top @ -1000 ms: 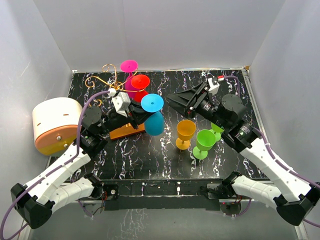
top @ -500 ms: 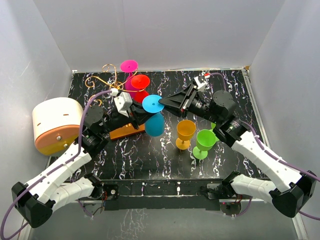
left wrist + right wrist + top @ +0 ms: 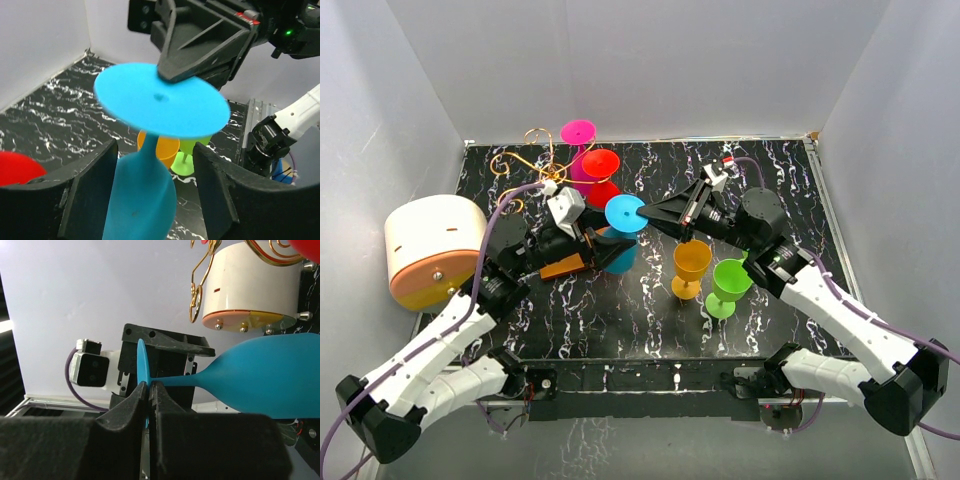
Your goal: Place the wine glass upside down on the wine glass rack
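Wine glass [image 3: 142,195] bowl in left jaws, foot pinched by right jaws, meeting midair

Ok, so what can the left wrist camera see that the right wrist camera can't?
Only the left wrist view shows the orange glass, the green glass and a red glass. Only the right wrist view shows the gold wire rack and the round cream box. Both show the blue wine glass and the right hand.
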`<state>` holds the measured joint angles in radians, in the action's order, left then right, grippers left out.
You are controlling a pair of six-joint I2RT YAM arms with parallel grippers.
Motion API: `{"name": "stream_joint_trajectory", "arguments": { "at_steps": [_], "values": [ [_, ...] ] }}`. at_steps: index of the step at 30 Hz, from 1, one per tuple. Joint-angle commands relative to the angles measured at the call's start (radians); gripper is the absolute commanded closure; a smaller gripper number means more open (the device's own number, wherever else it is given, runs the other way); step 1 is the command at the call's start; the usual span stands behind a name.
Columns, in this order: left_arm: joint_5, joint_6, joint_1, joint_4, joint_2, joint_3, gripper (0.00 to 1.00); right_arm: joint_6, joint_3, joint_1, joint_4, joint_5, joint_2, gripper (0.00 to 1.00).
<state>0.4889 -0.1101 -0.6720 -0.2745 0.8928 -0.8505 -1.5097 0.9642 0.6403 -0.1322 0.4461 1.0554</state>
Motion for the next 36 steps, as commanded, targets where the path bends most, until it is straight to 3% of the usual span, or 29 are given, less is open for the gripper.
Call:
{"name": "stream_joint_trajectory", "arguments": {
  "at_steps": [1, 6, 8, 11, 16, 24, 30, 34, 36],
  "values": [
    [-0.102, -0.066, -0.005, 0.18, -0.061, -0.066, 0.38, -0.016, 0.016, 0.001, -0.073, -0.02, -0.035, 1.0],
    [-0.148, -0.175, -0.005, 0.413, -0.075, -0.179, 0.36, -0.033, 0.02, 0.0, -0.074, -0.031, -0.022, 1.0],
    [-0.144, -0.286, -0.005, 0.467, -0.076, -0.213, 0.36, -0.033, 0.028, 0.0, -0.062, -0.038, -0.017, 1.0],
    [-0.117, -0.487, -0.005, 0.463, -0.087, -0.214, 0.35, -0.02, 0.042, 0.001, -0.032, -0.045, -0.009, 1.0],
    [-0.206, -0.902, -0.005, 0.445, -0.094, -0.171, 0.36, -0.002, 0.047, 0.0, -0.014, -0.028, 0.012, 1.0],
    [-0.27, -1.134, -0.003, 0.385, -0.078, -0.182, 0.35, 0.053, 0.062, 0.0, 0.028, -0.022, 0.024, 1.0],
    [-0.279, -1.146, 0.009, 0.475, 0.0, -0.247, 0.55, 0.08, 0.083, 0.001, 0.038, 0.0, 0.026, 1.0],
    [-0.279, -1.168, 0.021, 0.384, 0.0, -0.239, 0.69, 0.117, 0.075, 0.001, 0.077, -0.003, 0.011, 1.0],
    [-0.289, -1.151, 0.025, 0.416, 0.006, -0.263, 0.74, 0.123, 0.065, 0.0, 0.076, -0.012, 0.0, 1.0]
  ]
}}
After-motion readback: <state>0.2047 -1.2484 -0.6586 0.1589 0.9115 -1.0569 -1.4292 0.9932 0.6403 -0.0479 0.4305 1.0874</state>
